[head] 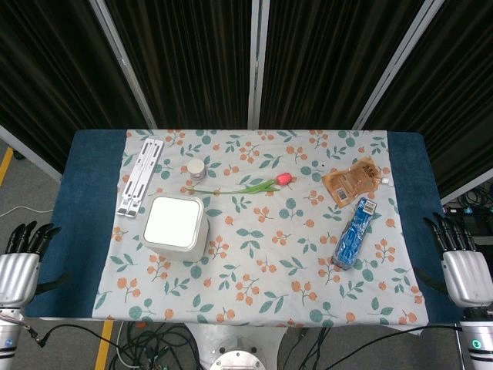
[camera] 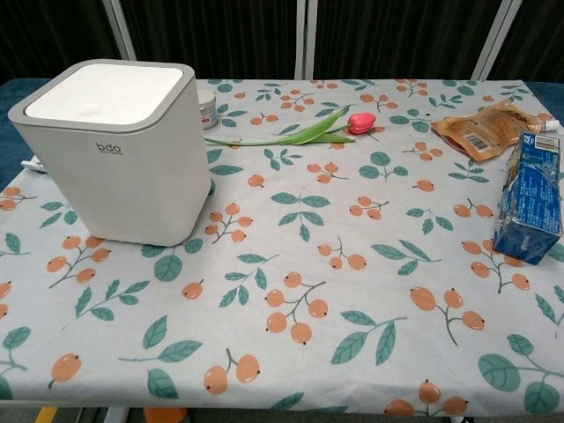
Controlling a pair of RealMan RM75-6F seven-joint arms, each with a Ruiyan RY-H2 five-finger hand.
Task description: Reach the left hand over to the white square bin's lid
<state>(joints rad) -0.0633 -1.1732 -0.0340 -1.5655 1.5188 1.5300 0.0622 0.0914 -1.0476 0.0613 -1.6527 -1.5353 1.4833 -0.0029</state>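
Note:
The white square bin [head: 176, 227] stands on the left half of the flowered cloth, its flat white lid [head: 174, 221] closed. The chest view shows the bin [camera: 123, 176] close up at the left, lid [camera: 101, 92] on top. My left hand [head: 21, 258] hangs off the table's left front corner, well left of the bin, fingers apart and holding nothing. My right hand [head: 461, 258] sits off the right front corner, fingers likewise apart and empty. Neither hand shows in the chest view.
Behind the bin lie a white folded stand [head: 140, 176], a small white jar [head: 197, 167] and a pink tulip [head: 246, 186]. At the right are a brown snack packet [head: 353, 180] and a blue packet [head: 355, 232]. Cables hang below the table's front edge.

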